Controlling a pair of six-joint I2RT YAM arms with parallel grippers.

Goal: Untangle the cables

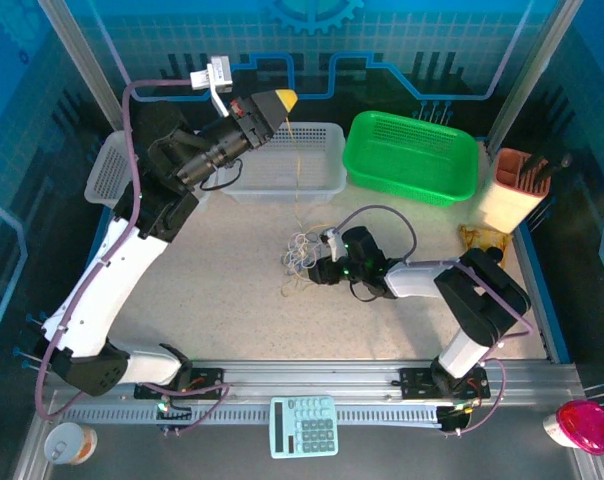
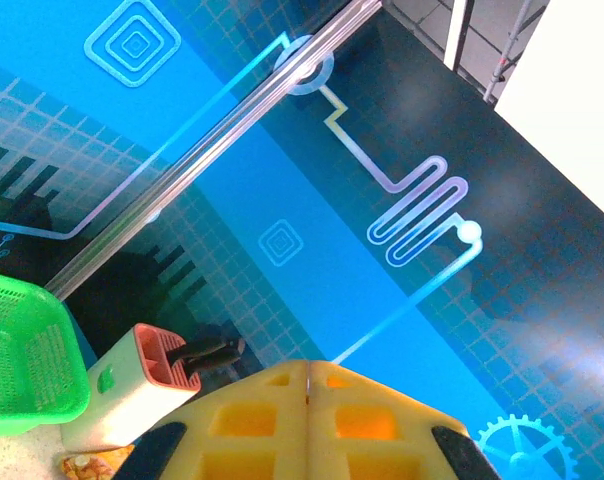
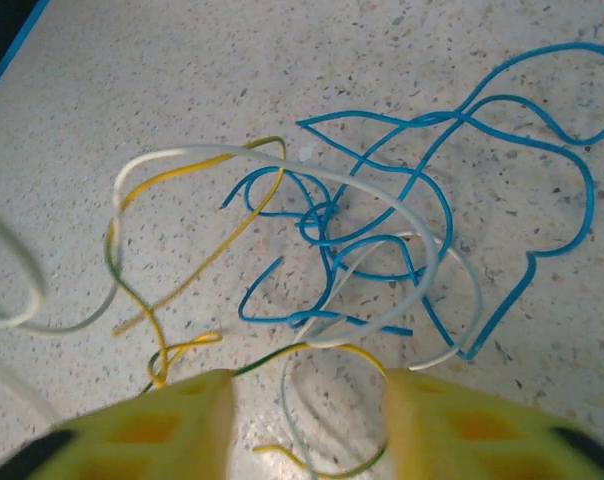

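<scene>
Left fingers [image 1: 282, 100] pinch yellow cable [image 1: 296, 160] over clear basket [image 1: 320, 165]; right fingers [image 3: 182, 425] parted above cables [image 1: 302, 250]

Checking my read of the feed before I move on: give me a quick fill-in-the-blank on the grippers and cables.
1. The raised left gripper is ___ on a thin yellow cable hanging from it.
2. The right gripper hovers low over the tangle with its jaws ___.
3. In the right wrist view, the widest-looping cable is ___.

Missing words: shut; open; blue.
</scene>
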